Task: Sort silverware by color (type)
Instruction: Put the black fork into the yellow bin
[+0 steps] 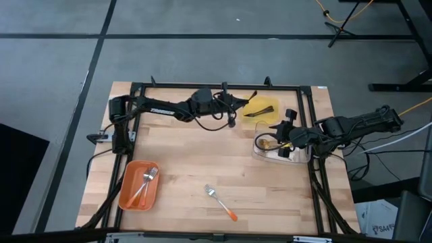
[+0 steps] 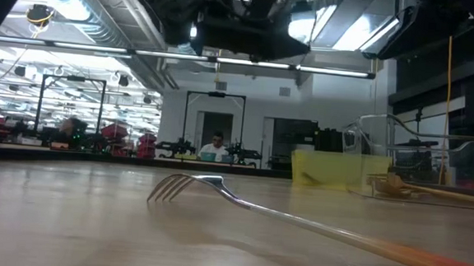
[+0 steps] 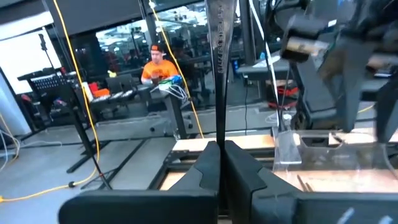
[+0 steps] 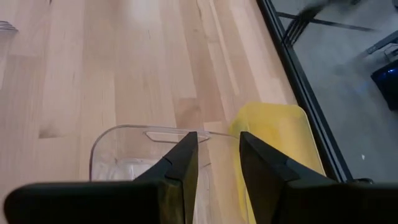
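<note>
My left gripper [image 1: 237, 103] [image 3: 221, 149] hovers at the yellow tray's [image 1: 262, 111] left rim, shut on a dark utensil [image 3: 220, 62]. Another dark utensil [image 1: 260, 113] lies in that tray. My right gripper [image 1: 286, 133] [image 4: 217, 140] is open above the clear tray [image 1: 298, 158] [image 4: 124, 146], which holds gold utensils [image 1: 270, 143] [image 2: 431, 193]. One silver fork with an orange handle [image 1: 221, 202] [image 2: 217, 189] lies flat on the table near the near edge. Two more like it [image 1: 144, 183] lie in the orange tray [image 1: 128, 196]. My left gripper pinches the dark utensil's shaft [image 3: 219, 134] between its two fingers, which lie about level and point toward the table's right. The utensil runs on ahead of the fingertips, along the fingers, and is lifted clear of the table. Which end it holds is hidden by the fingers.
Black frame rails [image 1: 314, 135] run around the wooden table top, close beside the clear tray. The yellow tray [image 2: 334, 168] and clear tray [image 2: 433, 161] sit side by side at the far right. Bare wood [image 1: 196, 152] lies between the trays. People sit in the room beyond [image 3: 158, 68].
</note>
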Robot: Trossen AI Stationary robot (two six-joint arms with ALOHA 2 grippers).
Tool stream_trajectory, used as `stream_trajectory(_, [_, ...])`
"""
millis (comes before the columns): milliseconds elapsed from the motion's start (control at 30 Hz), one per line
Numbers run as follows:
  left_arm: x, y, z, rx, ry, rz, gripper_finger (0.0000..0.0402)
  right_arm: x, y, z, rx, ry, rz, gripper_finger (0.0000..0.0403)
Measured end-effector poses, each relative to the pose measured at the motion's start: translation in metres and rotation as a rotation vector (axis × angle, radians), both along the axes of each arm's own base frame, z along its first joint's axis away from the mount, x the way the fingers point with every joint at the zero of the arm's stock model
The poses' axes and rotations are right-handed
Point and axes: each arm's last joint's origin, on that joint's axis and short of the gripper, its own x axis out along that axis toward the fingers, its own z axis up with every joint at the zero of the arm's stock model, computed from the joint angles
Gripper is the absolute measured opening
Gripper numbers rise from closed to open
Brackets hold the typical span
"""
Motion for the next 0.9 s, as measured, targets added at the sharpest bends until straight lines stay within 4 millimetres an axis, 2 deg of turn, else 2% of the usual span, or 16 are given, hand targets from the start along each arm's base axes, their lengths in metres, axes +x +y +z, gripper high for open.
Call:
stream_trajectory(233, [0.038,0.016,-0.018,-0.001,0.008,-0.013,0.0004,0.0,0.0,0.0,0.001,-0.001,0.0,0.0108])
stream_trajectory(400, [0.062,0.032,-0.039,-0.033,0.112,0.005,0.0004,0.0,0.0,0.0,0.001,-0.001,0.0,0.0108])
stream_trajectory(600, [0.07,0.053,-0.061,-0.076,0.233,0.039,0.0005,0.0,0.0,0.0,0.001,-0.002,0.0,0.0108])
stream_trajectory(900, [0.065,0.069,-0.08,-0.143,0.314,0.078,0.0005,0.0,0.0,0.0,0.002,-0.001,-0.001,0.0108])
